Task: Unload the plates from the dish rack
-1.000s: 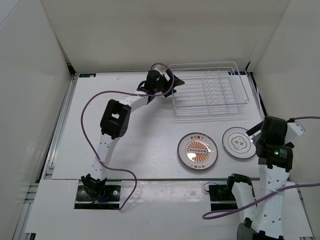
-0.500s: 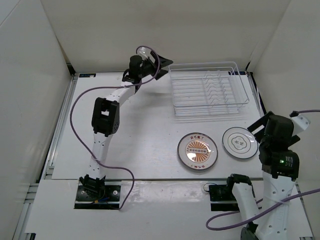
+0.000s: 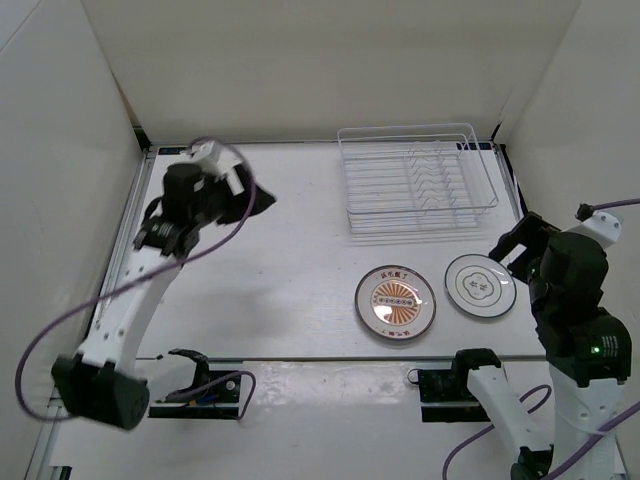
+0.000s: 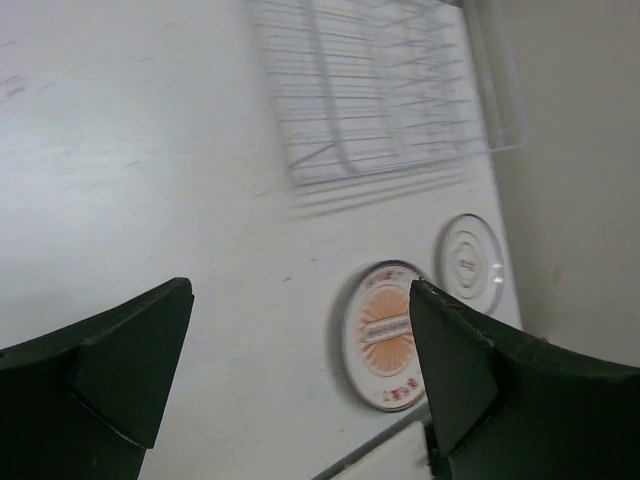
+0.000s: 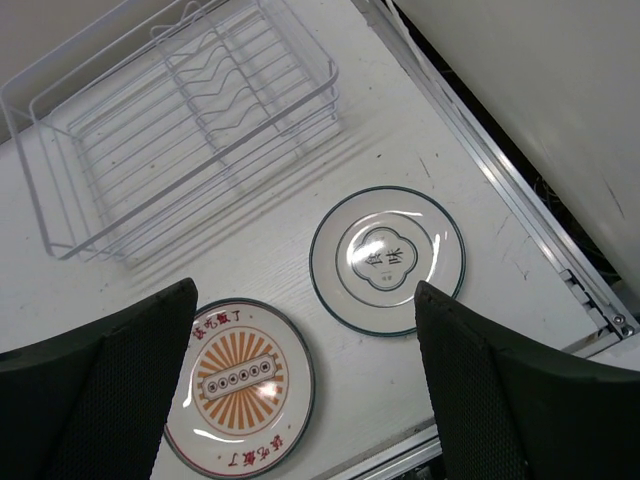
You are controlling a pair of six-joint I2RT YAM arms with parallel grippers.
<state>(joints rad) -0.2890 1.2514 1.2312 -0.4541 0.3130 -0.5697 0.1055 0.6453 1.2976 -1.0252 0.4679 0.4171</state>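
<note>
The orange sunburst plate (image 3: 395, 302) lies flat on the table in front of the dish rack (image 3: 417, 178). The white ringed plate (image 3: 479, 285) lies flat just to its right. The rack holds no plates. My left gripper (image 3: 255, 196) is open and empty, raised over the back left of the table. My right gripper (image 3: 512, 245) is open and empty, high above the white plate. The right wrist view shows both plates, orange (image 5: 238, 386) and white (image 5: 387, 258), and the rack (image 5: 180, 120). The left wrist view shows them blurred: orange plate (image 4: 385, 333), white plate (image 4: 467, 262), rack (image 4: 385, 90).
White walls close in the table at the back and both sides. A metal rail (image 5: 500, 190) runs along the table's right edge. The left arm's purple cable (image 3: 120, 290) loops over the left side of the table.
My left arm has swung from beside the rack's left end to the left and toward the front, lifting away. My right arm has risen and pulled back from the white plate.
</note>
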